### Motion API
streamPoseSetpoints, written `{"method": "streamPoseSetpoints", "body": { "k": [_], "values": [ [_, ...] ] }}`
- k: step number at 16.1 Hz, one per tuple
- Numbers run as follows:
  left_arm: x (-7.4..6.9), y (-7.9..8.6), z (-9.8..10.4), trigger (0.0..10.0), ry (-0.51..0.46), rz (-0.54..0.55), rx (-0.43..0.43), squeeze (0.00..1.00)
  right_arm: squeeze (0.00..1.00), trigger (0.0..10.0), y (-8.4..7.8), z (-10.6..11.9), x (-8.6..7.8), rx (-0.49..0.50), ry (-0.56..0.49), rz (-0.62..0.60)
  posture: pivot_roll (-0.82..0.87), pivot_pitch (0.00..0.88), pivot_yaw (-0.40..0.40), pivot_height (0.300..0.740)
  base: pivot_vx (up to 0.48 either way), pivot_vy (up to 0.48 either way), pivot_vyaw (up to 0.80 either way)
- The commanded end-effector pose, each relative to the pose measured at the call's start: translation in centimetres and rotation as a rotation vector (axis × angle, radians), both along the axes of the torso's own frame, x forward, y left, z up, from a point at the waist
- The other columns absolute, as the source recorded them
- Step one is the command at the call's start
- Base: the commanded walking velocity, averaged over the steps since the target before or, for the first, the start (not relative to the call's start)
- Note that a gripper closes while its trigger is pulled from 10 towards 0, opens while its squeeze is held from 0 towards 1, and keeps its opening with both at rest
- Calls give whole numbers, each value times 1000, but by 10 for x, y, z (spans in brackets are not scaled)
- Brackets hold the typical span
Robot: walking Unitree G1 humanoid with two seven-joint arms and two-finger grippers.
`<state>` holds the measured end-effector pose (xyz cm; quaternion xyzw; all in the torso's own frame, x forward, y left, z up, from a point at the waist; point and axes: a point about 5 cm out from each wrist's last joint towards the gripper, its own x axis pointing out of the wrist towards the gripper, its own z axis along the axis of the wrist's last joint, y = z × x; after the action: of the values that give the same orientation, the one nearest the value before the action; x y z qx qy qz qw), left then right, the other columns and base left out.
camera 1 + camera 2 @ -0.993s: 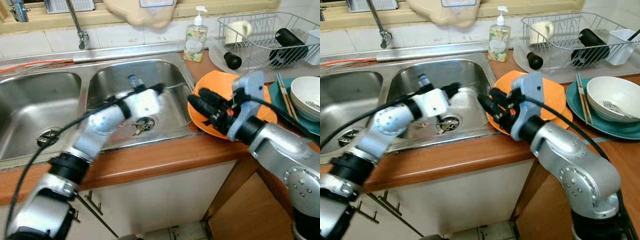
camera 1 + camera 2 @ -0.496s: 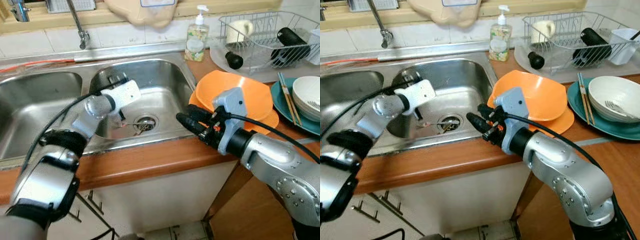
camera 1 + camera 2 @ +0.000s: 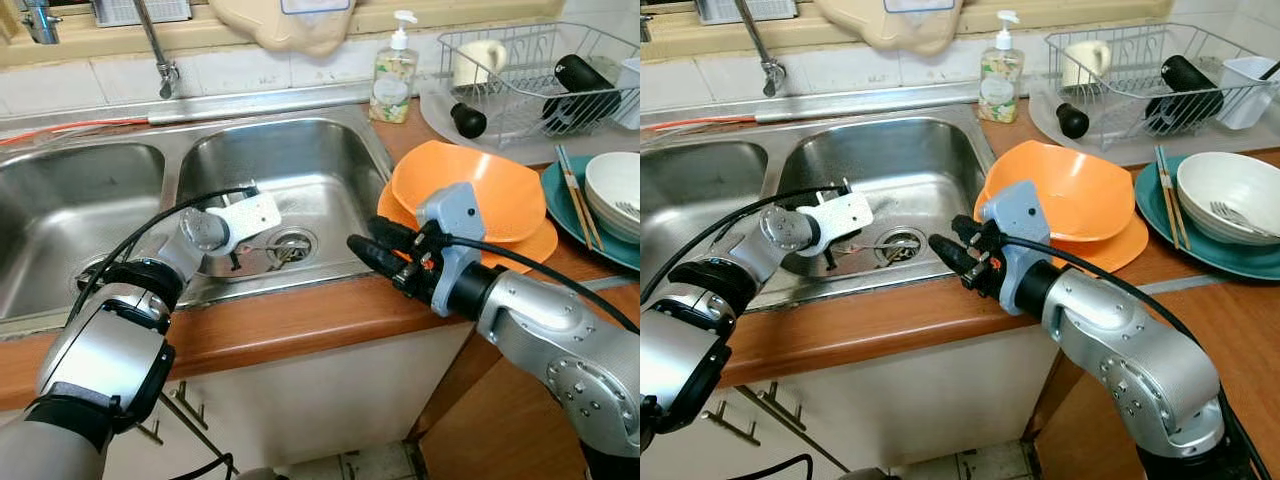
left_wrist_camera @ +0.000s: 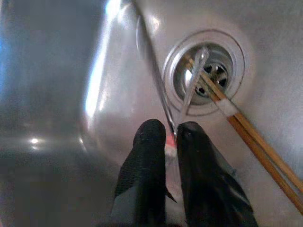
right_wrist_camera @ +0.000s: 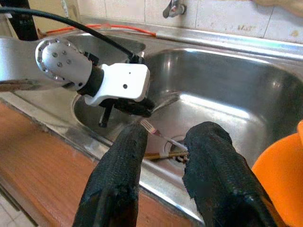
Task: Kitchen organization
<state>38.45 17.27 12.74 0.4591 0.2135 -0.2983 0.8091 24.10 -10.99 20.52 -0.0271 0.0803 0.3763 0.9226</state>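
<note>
Both arms lower: left gripper point(image 4: 170, 142) now clamps spoon point(image 4: 189, 85); right gripper point(image 5: 163, 163) parted.

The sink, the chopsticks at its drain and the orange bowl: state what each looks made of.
Sink: stainless steel, brushed, judging by its grey sheen and soft highlights. Chopsticks: probably wood or bamboo, being matte tan with a pale band. Orange bowl: likely plastic or melamine, with uniform colour and dull gloss, though glazed ceramic is possible.
</note>
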Motion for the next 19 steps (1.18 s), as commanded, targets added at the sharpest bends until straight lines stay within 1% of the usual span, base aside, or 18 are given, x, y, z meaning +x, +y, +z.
{"method": "streamPoseSetpoints", "body": {
  "k": [1, 3, 4, 5, 6, 7, 8, 9, 10, 11, 12, 14, 15, 16, 17, 18, 19],
  "values": [
    [3, -1, 6, 10000, -9, -13, 13, 1000, 0, 10000, 2, 3, -3, -16, -17, 10, -217, 0, 86, 740, 0, 0, 0],
    [2, -1, 5, 10000, -6, -17, 10, 1000, 0, 10000, 2, 4, -1, -20, -28, 3, -215, 0, 77, 740, 0, 0, 0],
    [2, -2, 5, 10000, -8, -16, -14, 1000, 0, 10000, 0, 8, 3, -19, -48, -24, -214, 0, 73, 740, 0, 0, 0],
    [3, -2, 6, 10000, -26, -15, -26, 1000, 0, 10000, -4, 11, 8, -20, -71, -62, -213, 0, 71, 740, 0, 0, 0],
    [5, -3, 12, 10000, -77, 7, -81, 1000, 0, 10000, -12, 16, 15, -14, -100, -141, -213, 0, 70, 740, 0, 0, 0],
    [6, -3, 15, 10000, -103, 22, -111, 573, 0, 10000, -17, 19, 19, -10, -112, -192, -214, 0, 70, 740, 0, 0, 0],
    [9, -5, 23, 10000, -160, 47, -212, 0, 0, 10000, -33, 25, 30, 19, -110, -322, -215, 0, 70, 740, 0, 0, 0],
    [11, -5, 30, 10000, -218, 65, -286, 0, 745, 10000, -47, 31, 37, 50, -105, -413, -214, 0, 67, 740, 0, 0, 0],
    [11, -5, 36, 10000, -269, 56, -331, 0, 1000, 10000, -58, 34, 40, 67, -93, -460, -213, 0, 64, 740, 0, 0, 0],
    [11, -6, 39, 10000, -291, 44, -347, 0, 1000, 10000, -62, 35, 41, 60, -92, -475, -211, 0, 60, 740, 0, 0, 0],
    [10, -8, 44, 10000, -321, 24, -388, 0, 1000, 10000, -70, 36, 42, 45, -87, -508, -209, 0, 58, 740, 0, 0, 0],
    [3, -15, 57, 10000, -356, -40, -592, 0, 1000, 10000, -90, 37, 45, -1, -59, -638, -203, 0, 52, 740, 0, 0, 0],
    [-3, -17, 59, 10000, -356, -69, -645, 0, 894, 10000, -97, 39, 46, -1, -53, -677, -201, 0, 50, 740, 0, 0, 0],
    [-11, -19, 59, 10000, -354, -99, -673, 0, 129, 10000, -104, 39, 47, 11, -41, -708, -199, 0, 49, 740, 0, 0, 0],
    [-20, -21, 60, 10000, -341, -123, -728, 0, 0, 10000, -110, 38, 47, 20, -17, -743, -198, 0, 49, 740, 0, 0, 0],
    [-26, -22, 60, 10000, -326, -134, -769, 0, 0, 10000, -113, 38, 47, 25, 0, -762, -197, 0, 49, 740, 0, 0, 0],
    [-39, -25, 61, 10000, -305, -165, -835, 1000, 0, 10000, -119, 36, 45, 46, 32, -791, -193, 0, 46, 740, 0, 0, 0]
  ]
}}
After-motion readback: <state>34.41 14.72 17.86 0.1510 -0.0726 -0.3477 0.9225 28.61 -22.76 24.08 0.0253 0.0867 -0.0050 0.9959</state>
